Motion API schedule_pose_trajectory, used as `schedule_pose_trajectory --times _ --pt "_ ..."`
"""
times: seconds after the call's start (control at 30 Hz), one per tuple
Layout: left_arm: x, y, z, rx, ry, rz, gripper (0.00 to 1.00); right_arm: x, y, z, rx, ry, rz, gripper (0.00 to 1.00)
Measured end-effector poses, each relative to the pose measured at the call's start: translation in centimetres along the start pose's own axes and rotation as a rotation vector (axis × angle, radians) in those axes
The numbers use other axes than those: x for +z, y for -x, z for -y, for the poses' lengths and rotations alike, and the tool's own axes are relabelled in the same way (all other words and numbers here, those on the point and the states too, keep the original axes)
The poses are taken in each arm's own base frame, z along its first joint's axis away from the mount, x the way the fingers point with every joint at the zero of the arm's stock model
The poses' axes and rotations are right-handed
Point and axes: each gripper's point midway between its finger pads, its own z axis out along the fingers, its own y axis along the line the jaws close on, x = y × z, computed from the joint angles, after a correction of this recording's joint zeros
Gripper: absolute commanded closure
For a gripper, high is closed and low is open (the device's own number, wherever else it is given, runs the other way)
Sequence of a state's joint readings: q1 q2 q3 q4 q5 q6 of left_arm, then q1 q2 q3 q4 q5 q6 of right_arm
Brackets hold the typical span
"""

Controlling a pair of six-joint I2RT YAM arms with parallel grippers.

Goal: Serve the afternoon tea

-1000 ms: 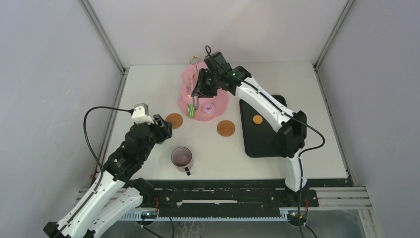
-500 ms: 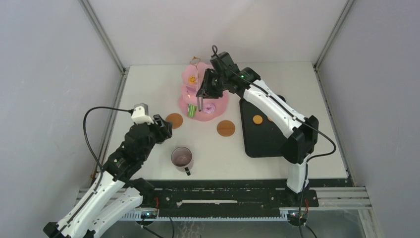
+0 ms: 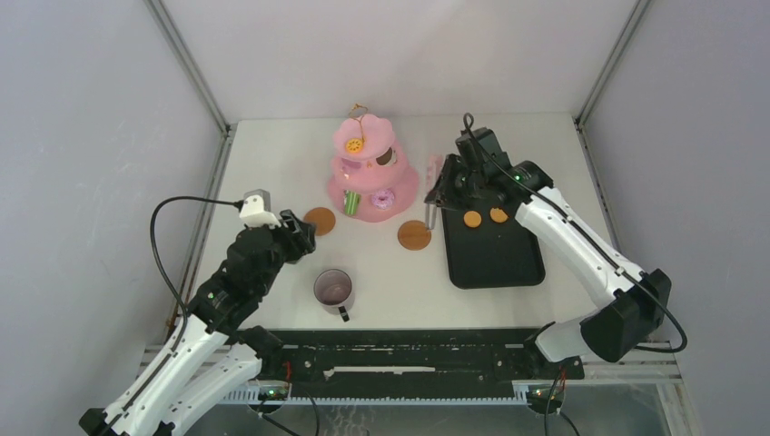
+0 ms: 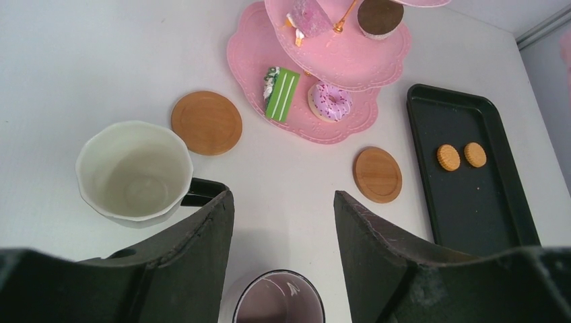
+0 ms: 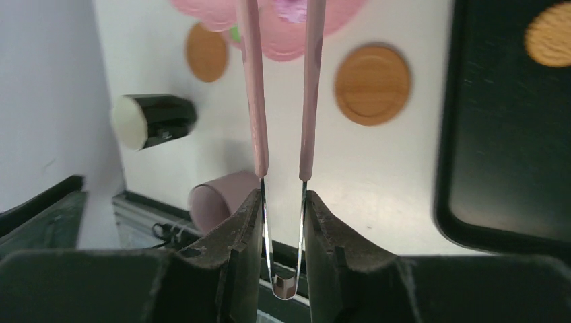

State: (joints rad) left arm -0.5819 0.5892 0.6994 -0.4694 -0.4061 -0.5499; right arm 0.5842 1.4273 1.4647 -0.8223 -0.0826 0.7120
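The pink three-tier cake stand [image 3: 368, 173] [image 4: 323, 67] stands at the back centre. It holds a green pastry [image 4: 281, 84], a pink donut [image 4: 330, 101] and a brown pastry [image 4: 379, 15]. My right gripper [image 3: 443, 189] [image 5: 283, 202] is shut on the thin tongs [image 3: 435, 168] [image 5: 256, 101], right of the stand at the tray's left edge. One coaster [image 3: 319, 221] [image 4: 206, 122] lies left of the stand and another coaster [image 3: 414, 235] [image 5: 372, 84] lies in front of it. My left gripper [image 3: 295, 232] [image 4: 283, 208] hangs open above the purple-lined mug [image 3: 333, 289] [image 4: 279, 299]. A white-lined mug [image 4: 133, 171] sits to its left.
The black tray [image 3: 495, 259] [image 4: 471, 215] lies right of centre with two round biscuits [image 3: 471, 218] [image 3: 498, 215] at its far end. Grey walls close in the table on both sides and at the back.
My right arm let the orange treat go on the stand's top tier, then swung right with the tongs to the tray's left edge. The left arm has not moved.
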Motion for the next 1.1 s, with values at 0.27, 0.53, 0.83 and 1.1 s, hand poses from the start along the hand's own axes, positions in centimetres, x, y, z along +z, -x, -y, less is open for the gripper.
schedule_pose_trajectory --times 0.27,0.53,0.83,1.1 --pt "0.1 0.2 0.6 -0.016 -0.021 0.006 0.39 0.8 -3.2 7.5 -0.046 -0.254 -0.105 0.68" --pt "-0.4 1.1 1.0 -0.055 -0.051 0.047 0.39 1.4 -6.5 13.1 -0.102 -0.447 -0.257 0.68" --pt "-0.7 0.4 0.4 -0.059 -0.054 0.053 0.39 2.4 -8.6 15.8 -0.108 -0.538 -0.362 0.67" --pt "-0.8 0.5 0.4 -0.062 -0.059 0.059 0.38 3.8 -9.9 17.6 -0.094 -0.591 -0.433 0.64"
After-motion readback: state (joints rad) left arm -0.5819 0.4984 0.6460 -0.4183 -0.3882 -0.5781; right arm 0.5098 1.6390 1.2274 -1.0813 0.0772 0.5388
